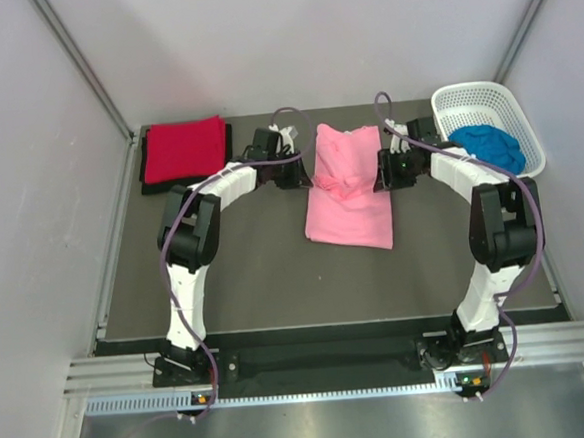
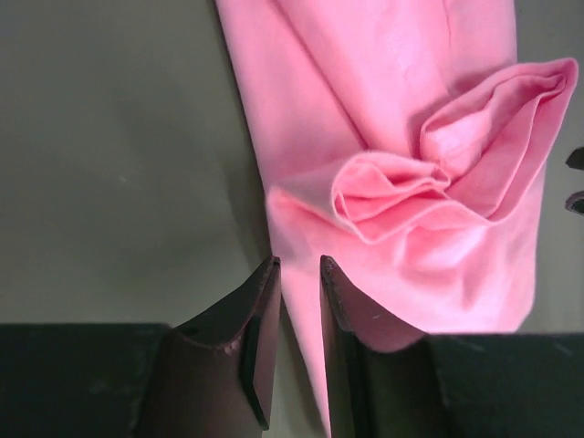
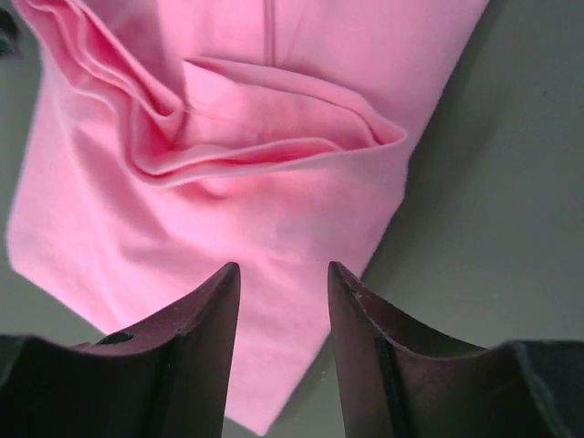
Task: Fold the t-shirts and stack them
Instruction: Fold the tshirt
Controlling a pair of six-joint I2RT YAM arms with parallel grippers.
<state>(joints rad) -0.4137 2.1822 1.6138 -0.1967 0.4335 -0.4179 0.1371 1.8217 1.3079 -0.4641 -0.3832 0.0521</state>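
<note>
Light pink cloth t-shirt lies mid-surface, between the two arms. It's folded into a long strip whose long axis runs near-to-far, with the far end tilted slightly right. The near end is wider and flat. There's a bunched, rumpled fold about halfway up, toward the left edge.

Left gripper: jaws apart by a narrow gap, nothing clamped, sitting at the strip's left edge just beside the bunched fold.

Right gripper: jaws open wider, empty, over the strip's right edge level with that fold.

Folded red cloth t-shirt is at the far-left corner of the dark grey surface, on top of a black cloth t-shirt that shows only at its edges.

Bright blue cloth t-shirt is crumpled inside the white plastic lattice basket at far right.
</note>
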